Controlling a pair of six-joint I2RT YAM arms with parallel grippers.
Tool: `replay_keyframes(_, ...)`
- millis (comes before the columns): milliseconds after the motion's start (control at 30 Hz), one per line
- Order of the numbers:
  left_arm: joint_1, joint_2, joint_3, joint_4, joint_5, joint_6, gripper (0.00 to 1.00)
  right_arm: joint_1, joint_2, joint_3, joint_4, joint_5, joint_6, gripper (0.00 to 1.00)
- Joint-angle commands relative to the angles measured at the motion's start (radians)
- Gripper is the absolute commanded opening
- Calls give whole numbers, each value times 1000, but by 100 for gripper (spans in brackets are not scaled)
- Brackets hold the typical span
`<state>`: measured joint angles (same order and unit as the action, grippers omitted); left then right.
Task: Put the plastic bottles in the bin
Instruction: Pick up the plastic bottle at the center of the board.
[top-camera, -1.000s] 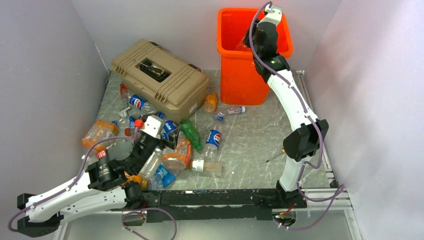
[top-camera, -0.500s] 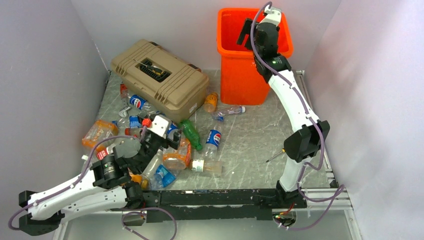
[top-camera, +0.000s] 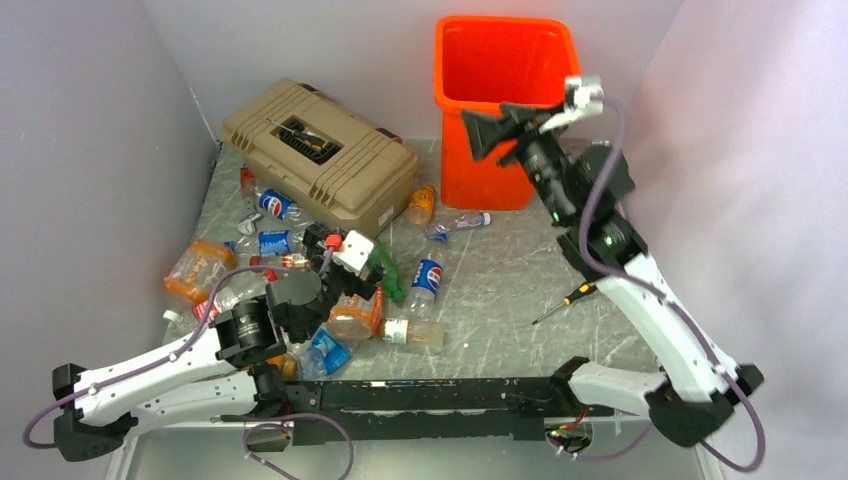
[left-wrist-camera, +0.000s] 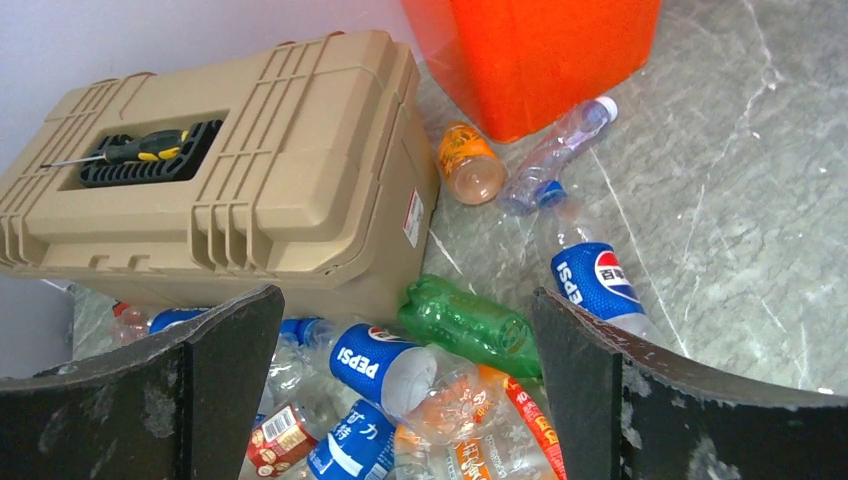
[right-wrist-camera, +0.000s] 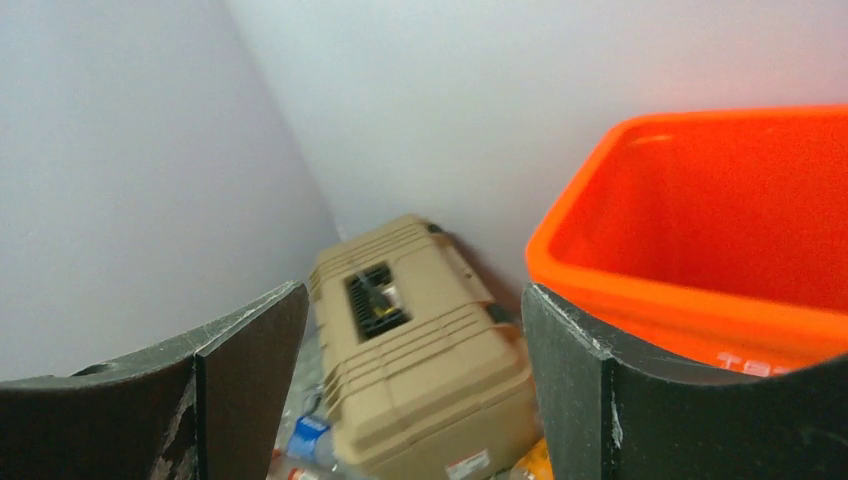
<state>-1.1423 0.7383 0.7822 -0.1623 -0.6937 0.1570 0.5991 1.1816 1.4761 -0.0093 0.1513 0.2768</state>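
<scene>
Orange bin (top-camera: 475, 185): upright at 1 o'clock on the table (top-camera: 500, 290), just right of the tan toolbox (top-camera: 320, 150).
Bottle pile (top-camera: 350, 318): at 9 o'clock on the table, in front of the toolbox and well apart from the bin.
Left claw (left-wrist-camera: 405, 300): spread wide and empty, hanging right over the pile.
Right claw (top-camera: 476, 134): spread and empty, up at the bin's front-left corner, pointing to 9 o'clock.
Nearer arm: left, clearly.
Likely target: green bottle (left-wrist-camera: 465, 320), between the left fingers (left-wrist-camera: 200, 390) in the wrist view. A Pepsi bottle (left-wrist-camera: 385, 365) lies just beside it at 8 o'clock.
Long axis: the green bottle runs 10-to-4 o'clock in that view and the fingers sit at 9 and 3. The closing line runs nearly along the bottle, not across it.
Next move needs: a wrist roll, roughly a quarter turn, before descent. Otherwise the pads meet cap and base.
Carry: the bin lies between 1 and 2 o'clock from the left claw, past the toolbox corner.
Strays: clear bottle (top-camera: 458, 222) and small orange bottle (top-camera: 421, 205), at 6–7 o'clock below the right claw by the bin's foot.
Risk: the bottles overlap, so a neighbour may get pinched too.
</scene>
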Motion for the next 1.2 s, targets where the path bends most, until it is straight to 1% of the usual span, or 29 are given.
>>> replay_keyframes(0,-4,24,43,7,33,23,100,32,-141,-289,139,-53,23,81)
replay_keyframes(100,-4,40,56,-27,65,-6,99,34,-234,-486,105,-24,104,81)
replay_keyframes(233,-4,107,108,-114,124,-51,100,34,-349,-714,62,-59,185,80)
replay_keyframes(367,-2,250,170,-197,166,-112,99,34,-451,-886,21,-47,254,80)
replay_keyframes(433,12,351,225,-259,184,-178,99,34,-508,-955,14,-25,288,79)
replay_keyframes(467,34,406,261,-297,229,-215,99,33,-541,-989,14,-8,303,79)
replay_keyframes(533,102,511,346,-365,385,-277,99,33,-612,-1039,-18,39,330,79)
replay_keyframes(567,142,547,374,-377,461,-295,99,33,-638,-1056,-29,62,340,79)
replay_keyframes(633,260,604,406,-381,611,-335,99,33,-674,-1068,-63,88,350,79)
replay_keyframes(700,336,664,436,-398,741,-382,100,33,-694,-1059,-102,102,349,79)
replay_keyframes(800,355,768,517,-458,798,-399,99,33,-712,-1053,-127,115,338,79)
replay_keyframes(867,355,815,541,-455,832,-408,99,33,-724,-1066,-116,115,337,79)
replay_keyframes(1000,355,870,536,-420,866,-418,99,33,-722,-1083,-109,112,343,79)
replay_keyframes(1067,355,864,512,-400,900,-419,99,32,-718,-1086,-121,109,346,79)
replay_keyframes(1167,355,840,457,-338,910,-439,100,33,-722,-1089,-135,112,344,79)
